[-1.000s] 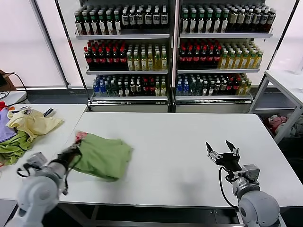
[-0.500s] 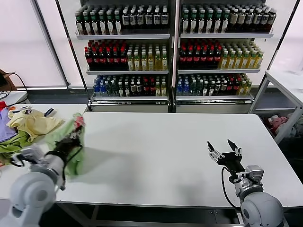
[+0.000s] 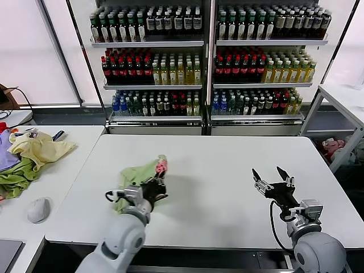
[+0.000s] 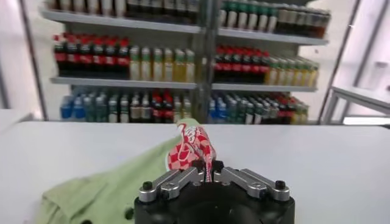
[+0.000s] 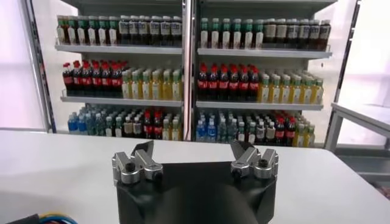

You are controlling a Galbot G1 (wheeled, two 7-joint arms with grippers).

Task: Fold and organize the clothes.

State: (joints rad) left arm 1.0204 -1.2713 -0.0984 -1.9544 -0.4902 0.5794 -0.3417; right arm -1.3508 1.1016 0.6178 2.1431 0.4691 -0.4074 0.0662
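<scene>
The light green polo shirt [image 3: 134, 174] is bunched up above the white table [image 3: 216, 159], left of its middle, with its red-and-white graphic [image 3: 161, 166] at the top. My left gripper [image 3: 154, 186] is shut on the printed part of the shirt; in the left wrist view the fingers pinch the checked fabric [image 4: 194, 148] and green cloth [image 4: 109, 185] trails away behind. My right gripper [image 3: 274, 181] is open and empty above the table's front right; its wrist view shows the gripper [image 5: 195, 159] with jaws spread wide.
A side table [image 3: 62, 170] at the left holds a pale yellow garment [image 3: 38, 148], a darker green cloth [image 3: 16, 180] and a grey mouse [image 3: 38, 209]. Shelves of bottles [image 3: 210, 62] stand behind. A white rack [image 3: 341, 108] is at the far right.
My left gripper has swung the shirt from the left edge of the table, out over the side table, and back right toward the table's middle. The right gripper has barely moved.
</scene>
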